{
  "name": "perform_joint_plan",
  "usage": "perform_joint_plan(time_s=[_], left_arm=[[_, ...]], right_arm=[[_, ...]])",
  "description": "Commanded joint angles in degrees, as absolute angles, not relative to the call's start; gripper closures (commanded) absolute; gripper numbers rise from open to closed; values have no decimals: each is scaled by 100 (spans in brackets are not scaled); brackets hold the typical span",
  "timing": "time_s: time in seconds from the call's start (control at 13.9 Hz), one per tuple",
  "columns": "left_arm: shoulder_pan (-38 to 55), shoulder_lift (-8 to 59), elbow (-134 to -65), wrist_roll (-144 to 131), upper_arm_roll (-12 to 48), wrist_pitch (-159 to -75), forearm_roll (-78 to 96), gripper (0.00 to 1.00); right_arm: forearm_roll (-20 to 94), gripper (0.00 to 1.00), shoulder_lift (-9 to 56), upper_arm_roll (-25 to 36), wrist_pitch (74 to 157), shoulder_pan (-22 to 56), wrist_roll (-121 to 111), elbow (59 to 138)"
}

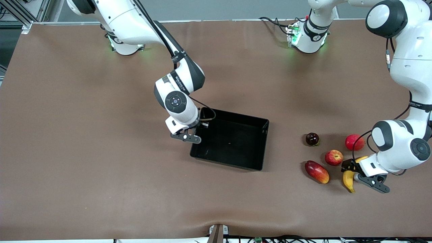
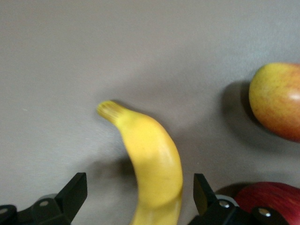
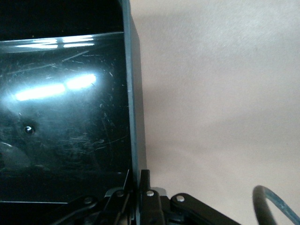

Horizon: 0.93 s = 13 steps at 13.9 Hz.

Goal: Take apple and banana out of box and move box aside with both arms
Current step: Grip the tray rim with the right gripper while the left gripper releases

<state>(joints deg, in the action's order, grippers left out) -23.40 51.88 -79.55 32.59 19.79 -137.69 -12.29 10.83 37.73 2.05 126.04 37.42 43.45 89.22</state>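
Sitting empty mid-table, the black glossy rectangular plastic box (image 1: 233,141) has its wall toward the right arm's end pinched by the right gripper (image 1: 189,136), jaws closed on it. The curved yellow banana (image 1: 349,177) lies released between the left gripper (image 1: 358,172) and its spread fingers, beside the small red-yellow apple (image 1: 334,157). Moving the box is the step in hand, done by the right gripper alone.
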Motion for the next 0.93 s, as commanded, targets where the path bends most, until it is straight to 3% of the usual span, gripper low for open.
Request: perform_joint_plan(time_s=[0.0, 0.5, 0.86], left_arm=[[-2399, 4773, -8068, 3375, 2013, -13659, -1160, 0], [-2321, 3763, -8103, 2509, 2065, -12211, -1099, 0], [-2312, 2973, -8278, 953, 2346, -11198, -1099, 0]], right_arm=[[1055, 100, 3481, 123, 12507, 3490, 4281, 8947], [1775, 100, 2699, 123, 11129, 2401, 2226, 9079], [1732, 100, 2128, 149, 10943, 1470, 1075, 9711]])
